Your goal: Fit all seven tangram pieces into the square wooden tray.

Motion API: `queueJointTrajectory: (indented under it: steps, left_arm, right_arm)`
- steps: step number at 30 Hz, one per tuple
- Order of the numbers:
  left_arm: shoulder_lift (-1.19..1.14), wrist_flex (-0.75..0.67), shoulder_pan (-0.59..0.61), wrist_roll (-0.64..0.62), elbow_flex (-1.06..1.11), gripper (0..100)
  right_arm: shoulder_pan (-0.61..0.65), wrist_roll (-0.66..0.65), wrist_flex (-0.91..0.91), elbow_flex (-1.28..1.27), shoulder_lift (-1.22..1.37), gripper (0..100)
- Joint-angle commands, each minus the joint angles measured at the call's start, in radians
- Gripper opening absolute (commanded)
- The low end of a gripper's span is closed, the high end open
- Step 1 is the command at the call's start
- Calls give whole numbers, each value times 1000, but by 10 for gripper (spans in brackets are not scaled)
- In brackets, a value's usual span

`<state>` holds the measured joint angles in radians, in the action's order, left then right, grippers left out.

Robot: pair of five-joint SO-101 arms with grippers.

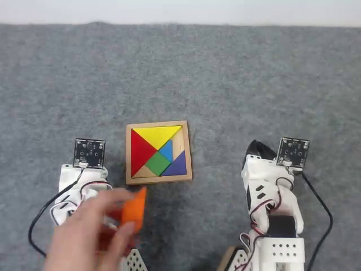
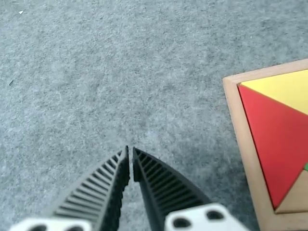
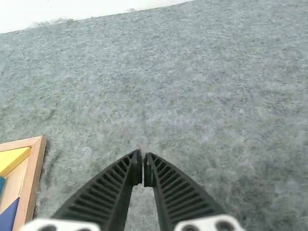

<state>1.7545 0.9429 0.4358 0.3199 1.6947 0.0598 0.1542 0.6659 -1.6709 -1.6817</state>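
Tray (image 1: 159, 180) at bench (image 1: 254, 84) centre, five coloured pieces (image 1: 155, 137) seated. Bare-wood patches at its 3 and 7 o'clock, likely unfilled. Hand (image 1: 90, 231) at tray's 7 o'clock holds orange piece (image 1: 134, 208). Left claw (image 2: 131, 153), right claw (image 3: 143, 156) pressed together, holding nothing.

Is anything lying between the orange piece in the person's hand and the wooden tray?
Nothing visible does. The hand holds the orange piece just short of the near side of the tray, and between them there is a strip of bare carpet.
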Motion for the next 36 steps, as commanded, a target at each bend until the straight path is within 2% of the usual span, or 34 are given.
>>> queueJointTrajectory:
  steps: [1, 4, 8, 30, 36]
  left_arm:
    - [2, -18, 0, 3, -8, 15]
    - [2, 51, 0, 3, -8, 15]
    - [9, 308, 0, 6, -8, 15]
    - [60, 330, 3, 5, -10, 15]
    - [60, 330, 3, 5, -10, 15]
  right_arm:
    - [2, 11, -21, -20, -12, 13]
    - [2, 11, -21, -20, -12, 13]
    - [2, 11, -21, -20, -12, 13]
    - [10, -17, 12, -12, -21, 13]
    - [99, 74, 174, 141, 85, 17]
